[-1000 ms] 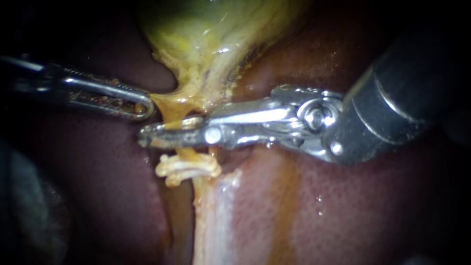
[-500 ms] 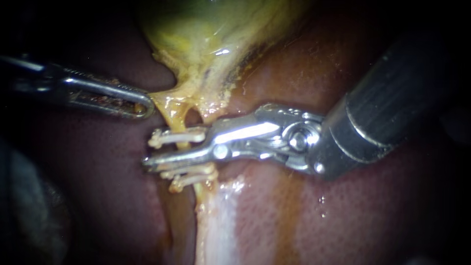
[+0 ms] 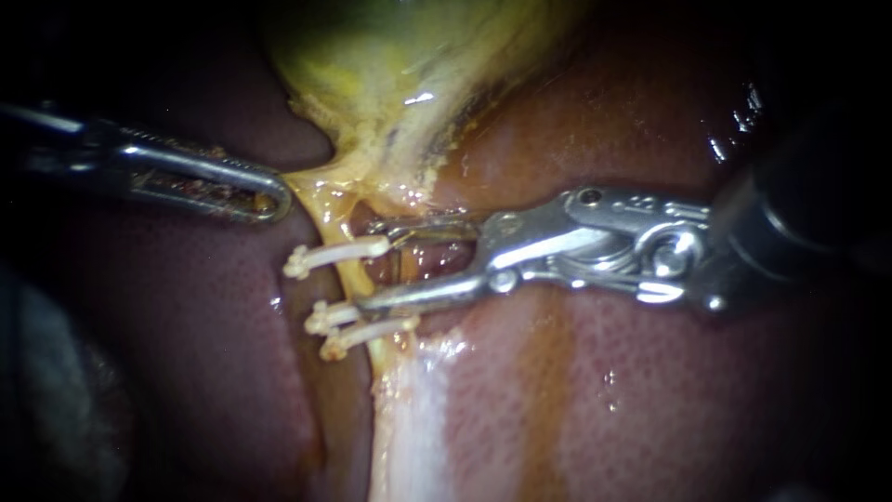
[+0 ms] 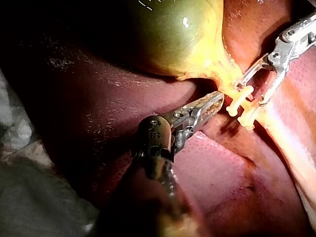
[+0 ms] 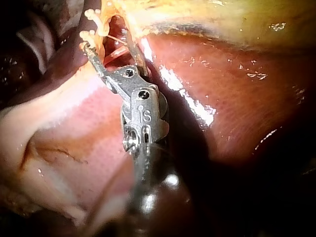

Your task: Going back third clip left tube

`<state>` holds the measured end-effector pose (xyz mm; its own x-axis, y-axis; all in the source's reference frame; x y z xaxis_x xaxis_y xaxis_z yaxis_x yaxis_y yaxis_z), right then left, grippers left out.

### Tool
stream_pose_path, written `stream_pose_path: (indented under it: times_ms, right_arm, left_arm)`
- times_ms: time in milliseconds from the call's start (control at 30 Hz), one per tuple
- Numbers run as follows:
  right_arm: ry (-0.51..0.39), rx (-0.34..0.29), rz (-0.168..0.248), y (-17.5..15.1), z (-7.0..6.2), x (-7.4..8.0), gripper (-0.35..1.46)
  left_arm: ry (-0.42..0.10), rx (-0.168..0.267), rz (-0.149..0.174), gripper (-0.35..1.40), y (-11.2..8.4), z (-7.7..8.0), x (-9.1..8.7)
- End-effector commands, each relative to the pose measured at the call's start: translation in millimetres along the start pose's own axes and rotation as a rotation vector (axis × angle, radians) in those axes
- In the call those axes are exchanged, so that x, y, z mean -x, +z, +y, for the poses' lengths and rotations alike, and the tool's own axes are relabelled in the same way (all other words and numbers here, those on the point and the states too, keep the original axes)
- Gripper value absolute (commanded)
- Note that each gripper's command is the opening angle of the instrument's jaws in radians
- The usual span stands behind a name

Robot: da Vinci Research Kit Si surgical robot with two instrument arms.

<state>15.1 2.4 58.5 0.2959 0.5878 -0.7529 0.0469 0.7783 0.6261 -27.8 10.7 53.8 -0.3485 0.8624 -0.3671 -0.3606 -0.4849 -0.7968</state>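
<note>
two instruments, tips close together
left instrument (image 3: 271,203) comes in near level from the left, jaws clamped on gallbladder tissue (image 3: 311,184); right instrument (image 3: 376,268) reaches in from the right, jaws parted, tips pointing left.

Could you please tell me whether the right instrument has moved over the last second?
Yes. Judged against the clips on the tube, the right instrument has drawn back rightward; its jaws are open.
</note>
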Motion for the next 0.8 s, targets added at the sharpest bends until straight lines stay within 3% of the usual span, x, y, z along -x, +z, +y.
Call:
stream_pose_path:
  times_ms: [33,233,367,533,800]
  right_arm:
    - [-0.028,-0.007,-0.001,-0.7,-0.3,-0.1,0.50]
    - [-0.158,-0.011,-0.005,-5.3,-2.2,0.2,0.50]
    - [-0.213,-0.003,-0.049,-8.0,-2.9,0.9,0.50]
    - [-0.244,0.006,-0.104,-10.5,-2.9,1.2,0.50]
    - [-0.242,0.011,-0.102,-12.4,-2.8,0.9,0.50]
  left_arm:
    - [0.000,0.000,0.000,-0.35,0.0,0.0,0.0]
    - [0.000,0.000,0.000,-0.35,0.0,0.0,0.0]
    - [0.000,0.000,0.000,-0.35,0.0,0.0,0.0]
    - [0.001,0.000,0.000,-0.35,0.1,-0.1,0.0]
    - [0.003,-0.008,0.004,-0.35,1.5,-0.5,0.2]
